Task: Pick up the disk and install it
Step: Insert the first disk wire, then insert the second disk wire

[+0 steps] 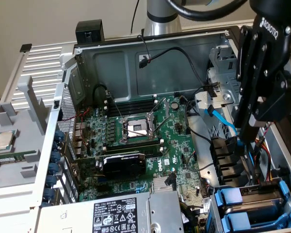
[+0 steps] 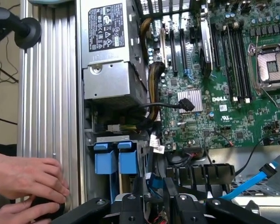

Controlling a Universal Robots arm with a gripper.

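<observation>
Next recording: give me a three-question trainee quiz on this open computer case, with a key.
1. True or false: a person's hands rest on the ribbed tabletop beside the case.
2. The flat cable beside the gripper is: A red, B blue, C yellow.
3. How many blue carriers stand side by side in the drive bay?
Key: 1 true; 2 B; 3 two.
</observation>
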